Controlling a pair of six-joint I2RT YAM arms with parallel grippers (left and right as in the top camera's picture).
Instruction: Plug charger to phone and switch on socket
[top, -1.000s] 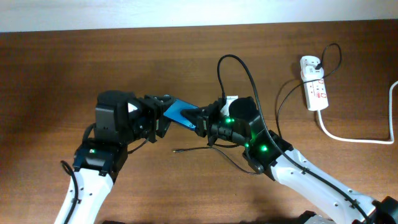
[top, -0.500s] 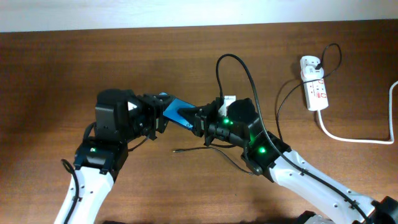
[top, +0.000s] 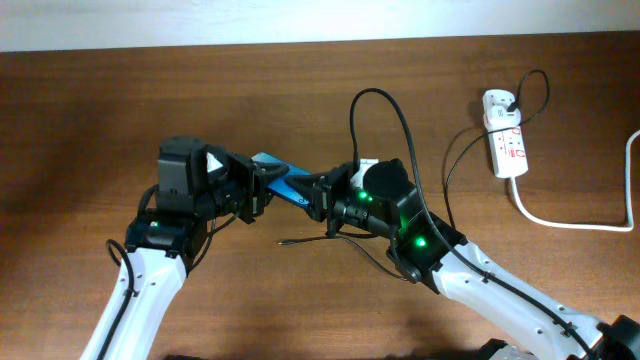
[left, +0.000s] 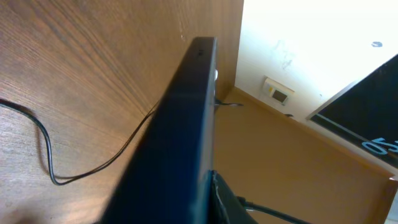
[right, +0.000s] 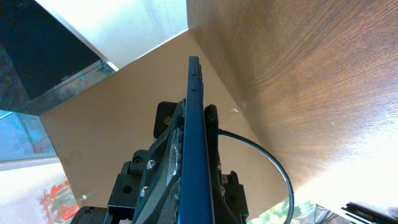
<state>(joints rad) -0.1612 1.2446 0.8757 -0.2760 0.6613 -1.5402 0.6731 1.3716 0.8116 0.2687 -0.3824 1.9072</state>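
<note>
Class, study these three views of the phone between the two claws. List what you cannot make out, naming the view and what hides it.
Charging port of the phone: overhead, both ends are covered by the left claw and right claw; the wrist views show only its edge.
Left claw's grip: the left wrist view shows no fingers, and the overhead view is too coarse.
Switch position on the socket: overhead, too small.

White arms, black green-lit wrists
</note>
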